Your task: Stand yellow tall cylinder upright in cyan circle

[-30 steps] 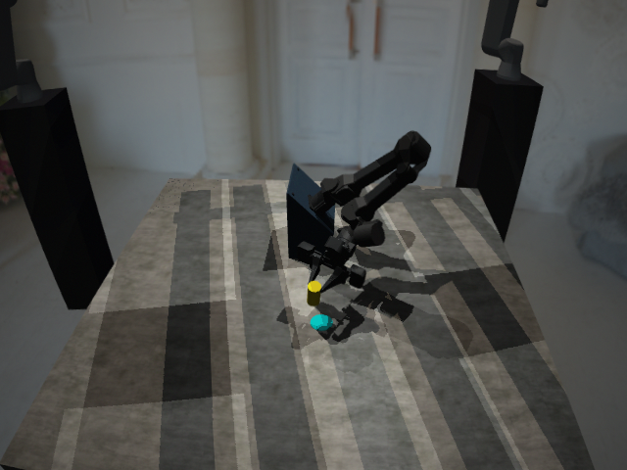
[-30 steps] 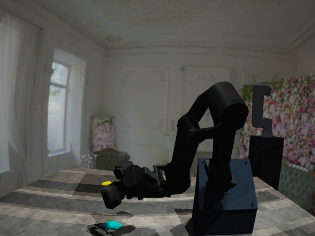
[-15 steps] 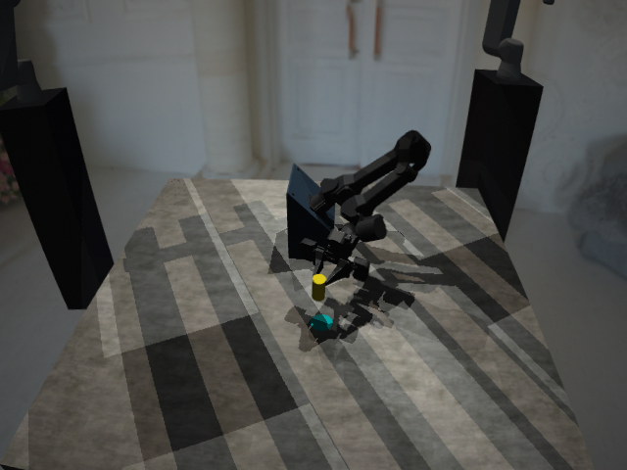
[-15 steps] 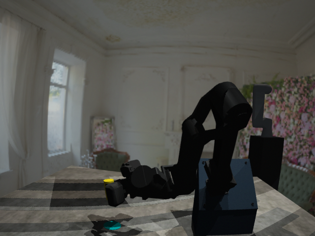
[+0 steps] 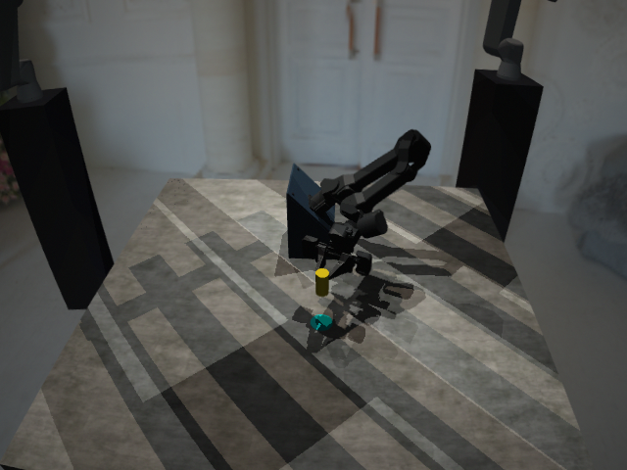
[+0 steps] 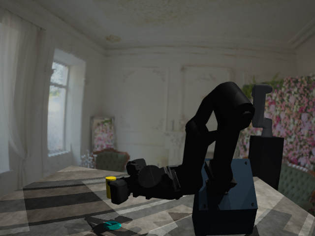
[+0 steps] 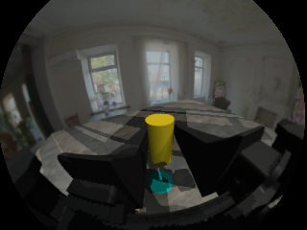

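The yellow tall cylinder (image 5: 321, 282) (image 6: 109, 187) (image 7: 159, 138) stands upright in the air between my fingers. My gripper (image 5: 330, 275) (image 6: 113, 189) (image 7: 160, 128) is shut on it, reaching out level from the arm. The cyan circle (image 5: 320, 322) (image 6: 111, 224) (image 7: 160, 183) is a flat disc on the table, below the cylinder and a little toward the camera in the top view. In the wrist view the disc shows just under the cylinder's lower end. The cylinder hangs clear above the table.
The arm's dark blue base box (image 5: 303, 222) (image 6: 225, 198) stands behind the gripper. Two tall black pillars (image 5: 50, 194) (image 5: 499, 146) stand at the table's left and right back corners. The patterned table top (image 5: 253, 404) stretches wide toward the front.
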`<state>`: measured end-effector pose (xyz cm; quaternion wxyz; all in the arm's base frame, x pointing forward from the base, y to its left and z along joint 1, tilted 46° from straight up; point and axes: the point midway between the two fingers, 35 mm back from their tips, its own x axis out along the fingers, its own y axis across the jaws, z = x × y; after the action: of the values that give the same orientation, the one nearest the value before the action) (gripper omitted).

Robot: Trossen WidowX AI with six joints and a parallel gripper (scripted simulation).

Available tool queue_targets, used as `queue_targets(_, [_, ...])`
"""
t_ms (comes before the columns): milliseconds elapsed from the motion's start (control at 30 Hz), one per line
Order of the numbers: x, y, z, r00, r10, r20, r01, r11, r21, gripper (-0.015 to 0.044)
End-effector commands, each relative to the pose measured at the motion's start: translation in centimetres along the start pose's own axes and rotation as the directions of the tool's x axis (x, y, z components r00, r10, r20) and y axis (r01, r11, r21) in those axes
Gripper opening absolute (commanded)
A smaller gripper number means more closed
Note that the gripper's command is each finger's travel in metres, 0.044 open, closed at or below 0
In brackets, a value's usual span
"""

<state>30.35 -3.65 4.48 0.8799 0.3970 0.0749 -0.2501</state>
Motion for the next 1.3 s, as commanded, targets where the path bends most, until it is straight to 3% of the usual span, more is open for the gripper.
queue_targets(0, [-0.1,0.0,0.1,1.0,-0.001,0.009,0.001,1.0,0.009,0.0105])
queue_targets(367, [0.0,0.0,0.0,1.0,-0.001,0.008,0.001,1.0,0.009,0.0105])
queue_targets(1267, [0.8,0.3,-6.6,1.0,-0.007,0.003,0.007,1.0,0.012,0.0105])
